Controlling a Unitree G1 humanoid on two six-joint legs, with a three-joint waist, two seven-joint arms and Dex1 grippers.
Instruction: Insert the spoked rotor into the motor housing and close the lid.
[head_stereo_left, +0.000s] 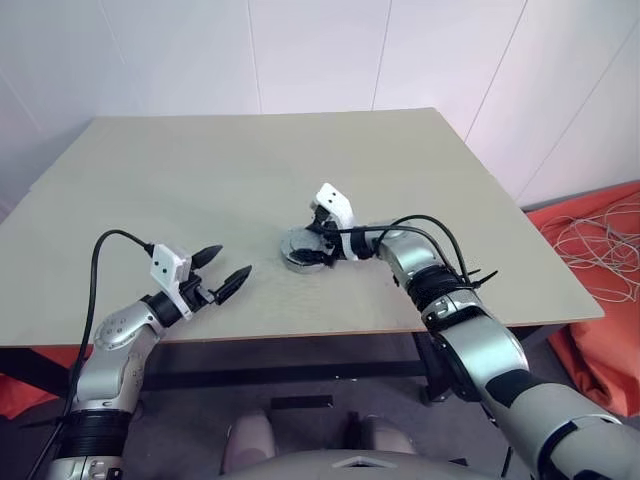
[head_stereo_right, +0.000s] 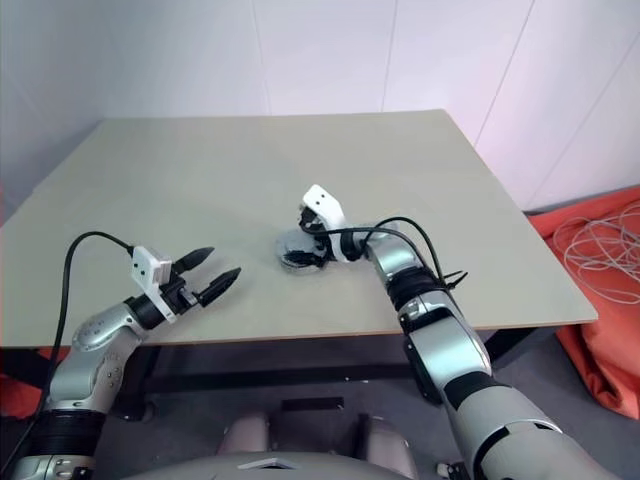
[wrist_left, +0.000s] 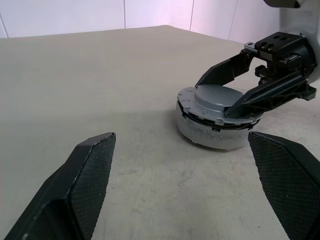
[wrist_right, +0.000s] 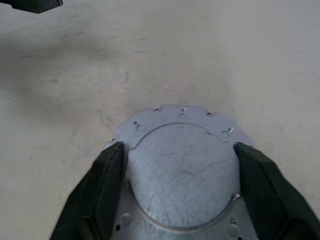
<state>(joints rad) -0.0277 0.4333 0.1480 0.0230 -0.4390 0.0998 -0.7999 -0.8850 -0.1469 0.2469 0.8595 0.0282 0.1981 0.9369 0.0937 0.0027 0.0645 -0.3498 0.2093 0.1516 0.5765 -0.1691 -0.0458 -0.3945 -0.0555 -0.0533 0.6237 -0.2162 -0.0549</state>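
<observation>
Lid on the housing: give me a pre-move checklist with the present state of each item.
1. Lid sits on the motor housing: ok.
2. Lid fully seated: cannot tell; a dark gap shows along the edge.
3. Right gripper fingers straddle the lid's raised centre: ok.
4. Right gripper actually clamping the lid: cannot tell.
5. Left gripper open and apart from the housing: ok.
6. Spoked rotor inside: cannot tell, the lid covers it.

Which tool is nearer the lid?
Right. The right tool straddles the lid on the motor housing, a finger on either side; the left tool hovers open, well apart.
</observation>
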